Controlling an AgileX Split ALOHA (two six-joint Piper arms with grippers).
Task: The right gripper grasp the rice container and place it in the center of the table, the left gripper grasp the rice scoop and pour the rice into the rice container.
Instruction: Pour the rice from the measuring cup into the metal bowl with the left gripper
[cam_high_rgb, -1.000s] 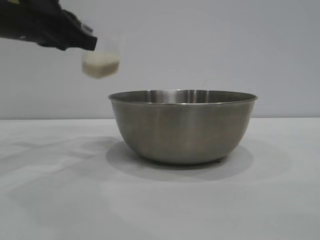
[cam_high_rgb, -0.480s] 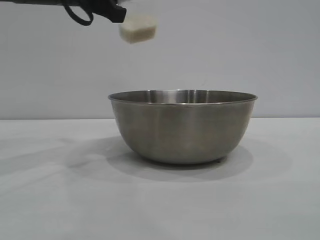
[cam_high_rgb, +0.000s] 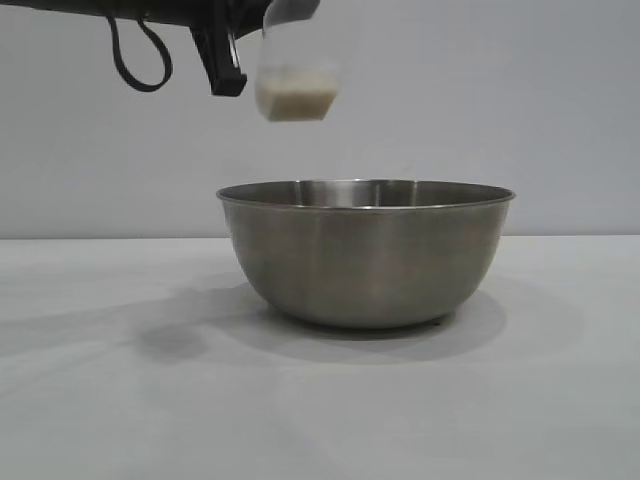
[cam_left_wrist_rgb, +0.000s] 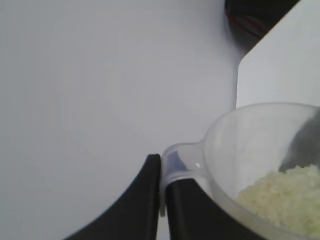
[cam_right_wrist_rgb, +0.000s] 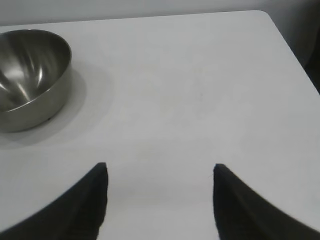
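A pale grey wall (cam_high_rgb: 500, 100) stands plain behind — red wires (cam_left_wrist_rgb: 247, 22) show in a dark corner

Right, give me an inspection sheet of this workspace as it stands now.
Surface: white table, no spills seen.
Job's things: rice container stands upright on the table, looks empty in the right wrist view; rice scoop held in the air above the container's left rim, rice in it.
Clutter: nothing seen.
Grippers: left gripper shut on the rice scoop's handle; right gripper open, empty, back from the container.
Cables: a black loop hangs under the left arm; red wires beyond the table's edge.
Surroundings: plain pale wall.
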